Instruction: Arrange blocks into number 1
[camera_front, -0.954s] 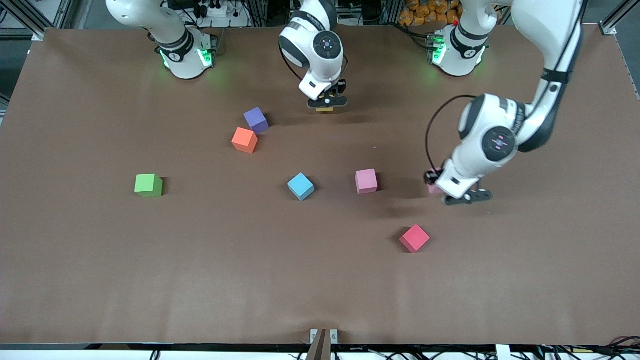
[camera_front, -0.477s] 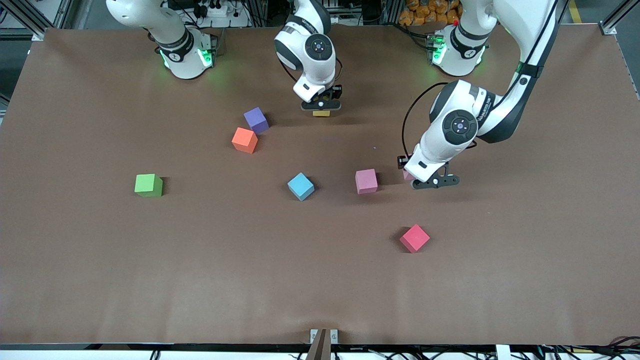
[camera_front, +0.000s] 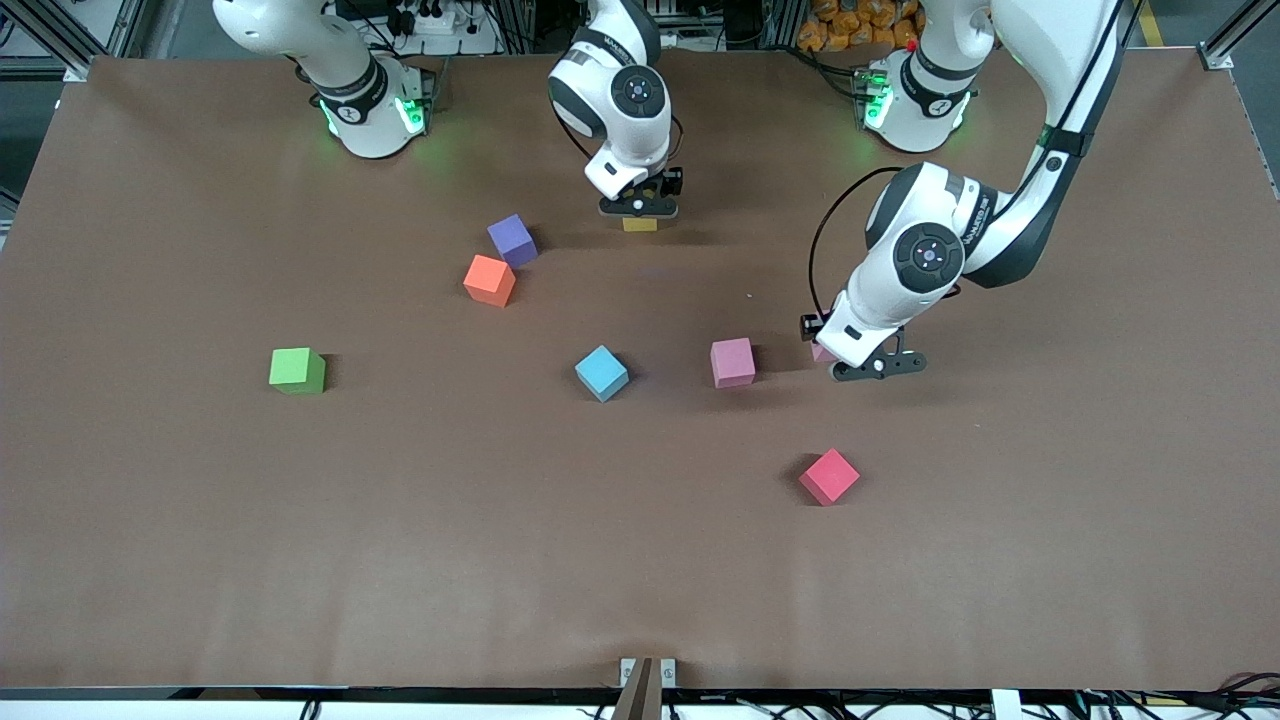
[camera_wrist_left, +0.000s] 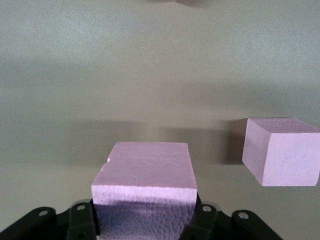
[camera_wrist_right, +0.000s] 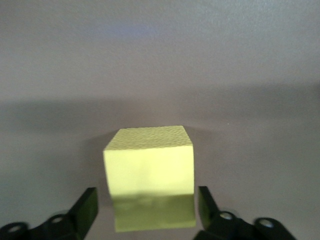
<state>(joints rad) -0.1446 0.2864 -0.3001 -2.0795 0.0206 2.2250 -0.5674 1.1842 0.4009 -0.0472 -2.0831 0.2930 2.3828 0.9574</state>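
My right gripper (camera_front: 640, 214) stands open around the yellow block (camera_front: 640, 225), which rests on the table close to the robots' side. In the right wrist view the fingers (camera_wrist_right: 88, 202) stand apart from the yellow block (camera_wrist_right: 149, 162) on both sides. My left gripper (camera_front: 838, 358) is shut on a light pink block (camera_front: 821, 352), well above the table. The left wrist view shows that pink block (camera_wrist_left: 146, 172) pinched between the fingertips (camera_wrist_left: 82, 216). The second pink block (camera_front: 732, 362) (camera_wrist_left: 281, 152) lies beside it, toward the right arm's end.
Purple block (camera_front: 512, 240) and orange block (camera_front: 489, 280) touch near the table's middle. The light blue block (camera_front: 601, 373) lies beside the free pink one; the green block (camera_front: 296, 370) sits toward the right arm's end. The crimson block (camera_front: 829, 477) is nearest the front camera.
My left gripper has carried its pink block toward the free pink block and now hovers close beside it. The right gripper has shifted slightly and sunk lower around the yellow block.
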